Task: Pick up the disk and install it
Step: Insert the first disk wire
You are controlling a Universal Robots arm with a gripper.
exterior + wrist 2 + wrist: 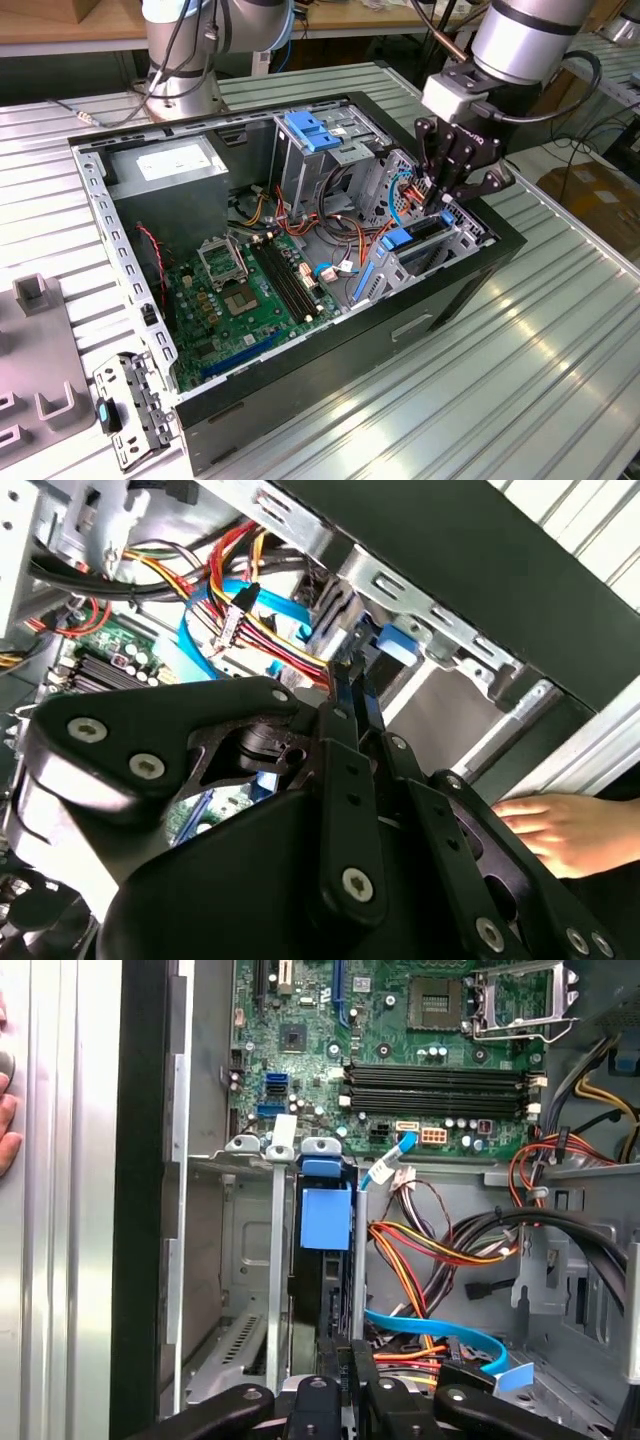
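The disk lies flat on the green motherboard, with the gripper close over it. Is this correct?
Not quite. The disk does not lie flat on the motherboard. It stands on edge in a slot of the metal drive cage beside the board, as the first wrist view shows. The gripper is close over it, as you say.

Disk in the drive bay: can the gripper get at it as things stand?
Probably yes. In the first wrist view the gripper hangs right at the exposed end of the disk in the bay, though the cables run right by the gripper's fingers.
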